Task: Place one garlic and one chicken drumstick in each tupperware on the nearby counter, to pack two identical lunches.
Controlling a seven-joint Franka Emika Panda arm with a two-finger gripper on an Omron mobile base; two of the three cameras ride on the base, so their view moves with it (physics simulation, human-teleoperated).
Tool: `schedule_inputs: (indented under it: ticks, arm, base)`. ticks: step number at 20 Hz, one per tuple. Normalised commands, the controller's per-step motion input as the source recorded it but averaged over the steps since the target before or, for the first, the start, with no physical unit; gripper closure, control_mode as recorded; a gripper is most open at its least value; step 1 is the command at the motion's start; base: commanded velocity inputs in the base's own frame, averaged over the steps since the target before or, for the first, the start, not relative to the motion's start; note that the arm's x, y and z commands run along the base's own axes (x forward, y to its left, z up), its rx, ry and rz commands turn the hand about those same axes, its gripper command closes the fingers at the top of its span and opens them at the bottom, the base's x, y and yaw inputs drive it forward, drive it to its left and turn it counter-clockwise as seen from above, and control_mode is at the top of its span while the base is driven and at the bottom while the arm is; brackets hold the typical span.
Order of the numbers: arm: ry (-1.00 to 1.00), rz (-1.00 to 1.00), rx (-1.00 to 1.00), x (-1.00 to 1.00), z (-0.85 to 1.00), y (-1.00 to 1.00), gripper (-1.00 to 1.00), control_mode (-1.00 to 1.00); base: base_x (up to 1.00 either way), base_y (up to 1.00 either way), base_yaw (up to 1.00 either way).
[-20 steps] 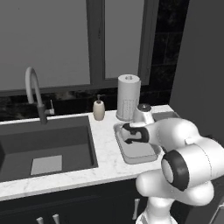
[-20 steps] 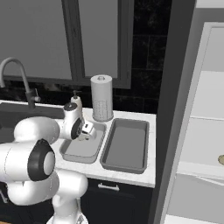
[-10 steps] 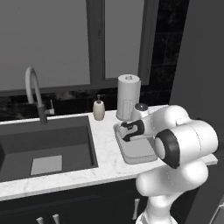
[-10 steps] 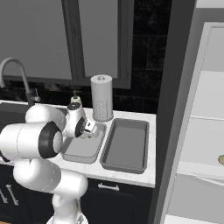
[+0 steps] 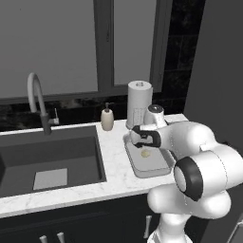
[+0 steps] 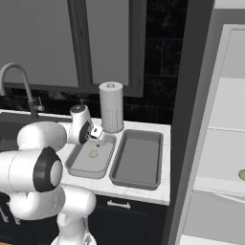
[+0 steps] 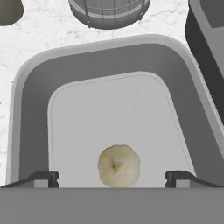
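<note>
Between the spread fingertips [image 7: 46, 177] lies a garlic bulb [image 7: 118, 165] on the floor of the near tupperware tray [image 7: 30, 113], with bare tray floor ahead of it. Beyond the far rim stands the paper-towel roll [image 7: 109, 11]; to the right fingertip's side rises the second tray [image 7: 205, 30]

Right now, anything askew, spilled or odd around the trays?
Nothing stands out. The garlic lies on the floor of the left tray, with the open gripper above it. The right tray sits square beside it, with nothing in it. The paper towel roll stands upright behind them.
</note>
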Motion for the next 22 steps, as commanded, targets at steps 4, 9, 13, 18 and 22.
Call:
schedule_inputs:
  ticks: [4,9,13,18,22]
  arm:
    - [-0.10,0.00,0.00,-1.00,0.30,-0.03,-1.00,-1.00]
    - [-0.10,0.00,0.00,-1.00,0.50,-0.10,-1.00,-1.00]
    - [-0.10,0.00,0.00,-0.91,0.51,-0.35,-1.00,-1.00]
    - [-0.10,0.00,0.00,-0.96,0.32,-0.21,-1.00,-1.00]
    - [-0.06,0.00,0.00,-0.86,0.17,-0.05,-1.00,-1.00]
  base:
    - [0.00,0.00,0.00]
    - [0.00,0.00,0.00]
    - [0.00,0.00,0.00]
    - [0.00,0.00,0.00]
    - [0.00,0.00,0.00]
